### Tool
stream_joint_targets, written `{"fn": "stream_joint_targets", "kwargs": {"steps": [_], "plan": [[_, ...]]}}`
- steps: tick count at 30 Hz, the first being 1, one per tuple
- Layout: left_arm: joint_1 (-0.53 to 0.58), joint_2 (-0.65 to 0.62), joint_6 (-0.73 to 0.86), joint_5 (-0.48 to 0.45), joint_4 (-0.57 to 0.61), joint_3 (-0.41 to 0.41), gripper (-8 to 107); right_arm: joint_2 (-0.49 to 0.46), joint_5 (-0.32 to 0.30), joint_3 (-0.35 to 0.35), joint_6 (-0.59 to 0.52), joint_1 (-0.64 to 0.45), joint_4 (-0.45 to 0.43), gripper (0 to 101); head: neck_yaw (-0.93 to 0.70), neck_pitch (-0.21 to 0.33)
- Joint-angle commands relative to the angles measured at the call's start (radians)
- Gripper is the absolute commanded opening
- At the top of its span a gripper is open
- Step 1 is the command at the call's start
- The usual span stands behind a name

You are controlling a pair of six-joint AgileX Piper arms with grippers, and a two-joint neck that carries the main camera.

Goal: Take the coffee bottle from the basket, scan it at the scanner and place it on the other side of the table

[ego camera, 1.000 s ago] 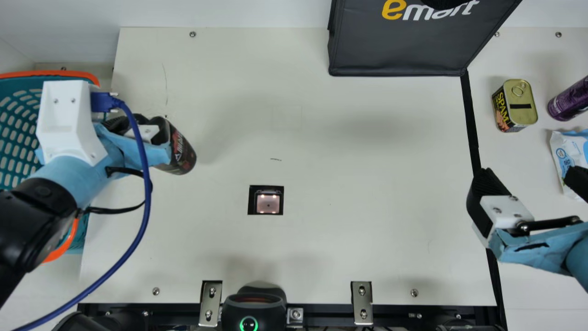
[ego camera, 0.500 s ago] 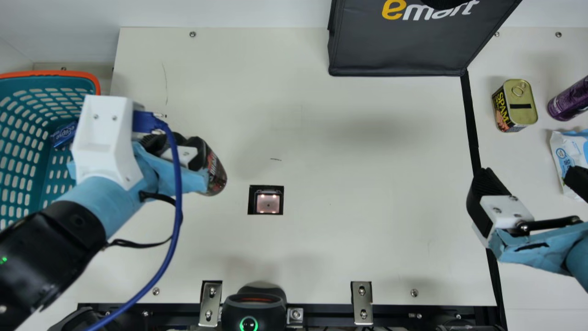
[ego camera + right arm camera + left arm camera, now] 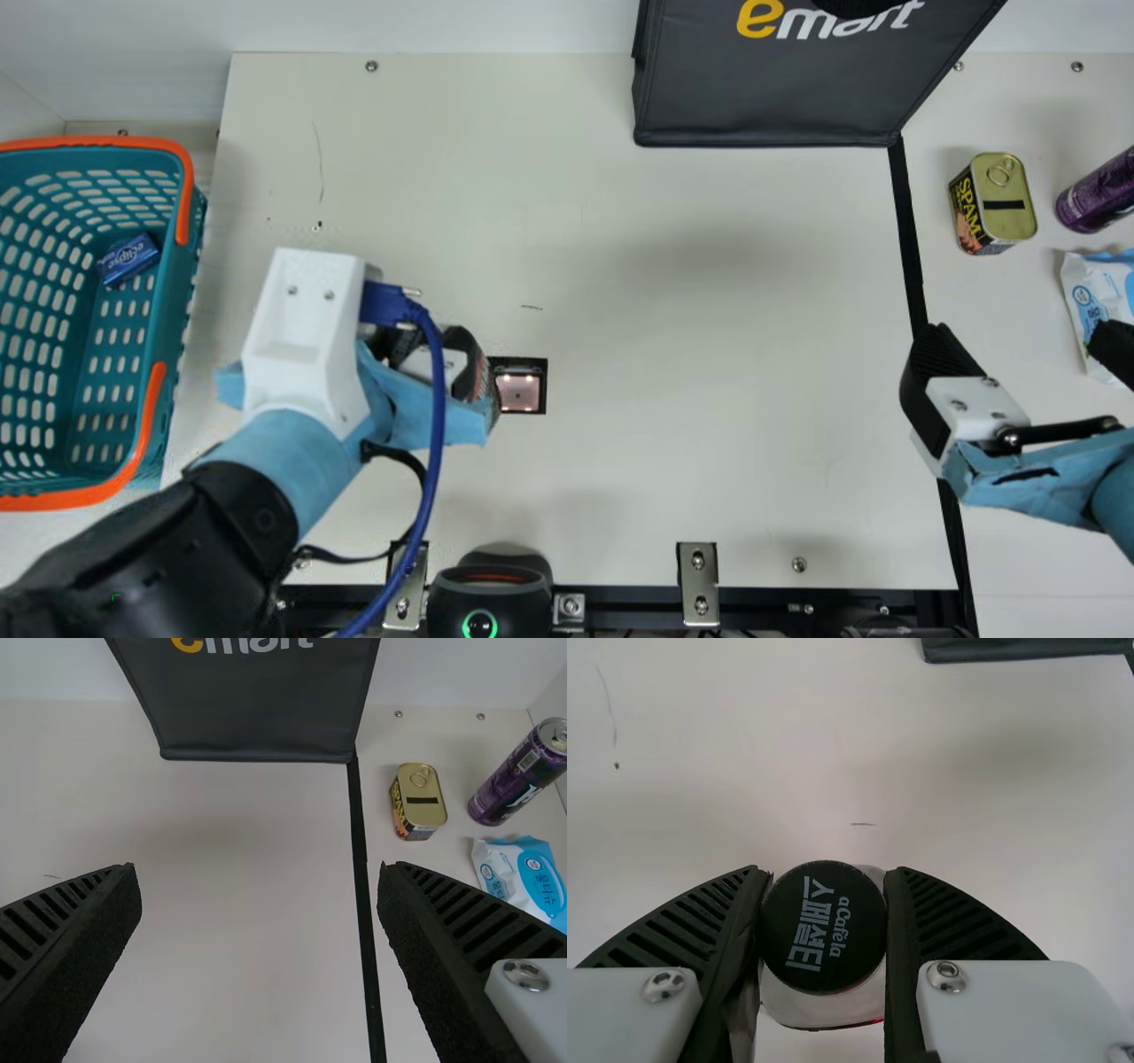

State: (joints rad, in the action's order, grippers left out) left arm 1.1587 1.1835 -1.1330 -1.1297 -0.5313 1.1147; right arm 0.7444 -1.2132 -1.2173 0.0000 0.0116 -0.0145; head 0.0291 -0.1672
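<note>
1. Main view: the left gripper (image 3: pixel 443 372) has the dark coffee bottle (image 3: pixel 485 390) clamped, tilted, its label just beside the black-framed, lit square scanner (image 3: pixel 518 392). The step in hand looks like scanning: ease the bottle over the pane, turn the code towards the light and pause for a clean read. Mind the looping blue cable (image 3: pixel 436 443). Afterwards, carry it past the black strip (image 3: pixel 908 230).

2. Main view, labels: light lettering marks the blue packet (image 3: pixel 129 259) in the teal, orange-rimmed plastic basket (image 3: pixel 182 301); yellow and white lettering crosses the black fabric bag (image 3: pixel 762 97).

3. Left wrist view: both ribbed fingers press the bottle's neck area, its round black cap between them bearing pale print. Keep that squeeze firm while rolling the wrist.

4. Right wrist view: the right gripper (image 3: pixel 257 870) stands apart, holding nothing. Beyond are a gold-lidded, printed tin (image 3: pixel 419 802), a lettered purple can (image 3: pixel 518 775) and a white-and-blue printed pouch (image 3: pixel 523 875); avoid knocking them when placing.
</note>
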Motion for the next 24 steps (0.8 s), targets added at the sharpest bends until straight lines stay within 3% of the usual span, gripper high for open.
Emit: {"fn": "stream_joint_targets", "kwargs": {"steps": [1, 11, 24], "plan": [[0.036, 0.007, -0.034, -0.022, -0.002, 0.005, -8, 0.000, 0.000, 0.000, 0.000, 0.000, 0.000, 95, -0.002, 0.029], [0.135, 0.033, -0.155, -0.089, -0.026, 0.018, -8, 0.000, 0.000, 0.000, 0.000, 0.000, 0.000, 95, -0.002, 0.029], [0.236, 0.057, -0.304, -0.070, -0.155, -0.033, -8, 0.000, 0.000, 0.000, 0.000, 0.000, 0.000, 95, -0.002, 0.029]]}}
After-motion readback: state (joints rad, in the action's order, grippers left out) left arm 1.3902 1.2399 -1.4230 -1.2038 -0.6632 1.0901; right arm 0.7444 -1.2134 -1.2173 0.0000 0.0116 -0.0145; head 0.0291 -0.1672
